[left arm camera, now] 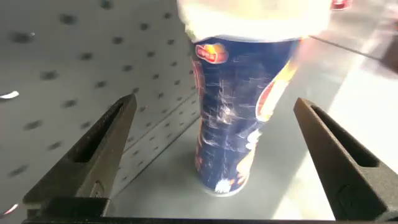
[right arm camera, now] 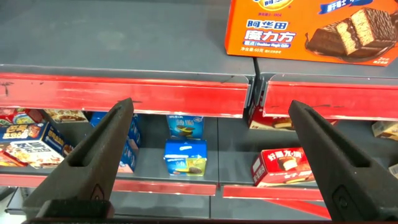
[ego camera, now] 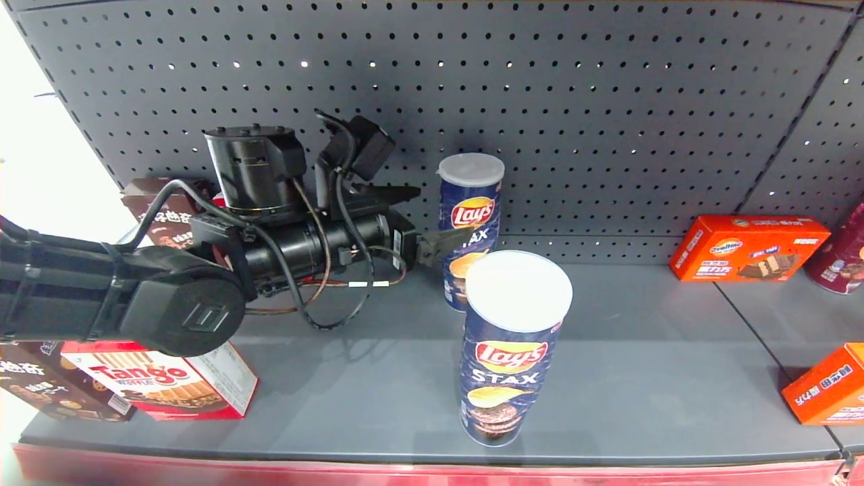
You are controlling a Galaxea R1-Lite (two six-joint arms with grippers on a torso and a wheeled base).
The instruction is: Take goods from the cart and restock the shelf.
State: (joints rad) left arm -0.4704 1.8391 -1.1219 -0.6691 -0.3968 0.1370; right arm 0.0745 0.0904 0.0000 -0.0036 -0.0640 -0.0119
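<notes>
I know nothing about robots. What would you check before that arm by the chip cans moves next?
1. Left gripper fingers open: ok.
2. Rear can upright near the pegboard: ok.
3. Gap between rear can and each finger, left wrist view: ok.
4. Front can upright on the shelf: ok.
5. Space between the two cans: cannot tell, they overlap in the head view.
6. Right gripper open and empty: ok.
</notes>
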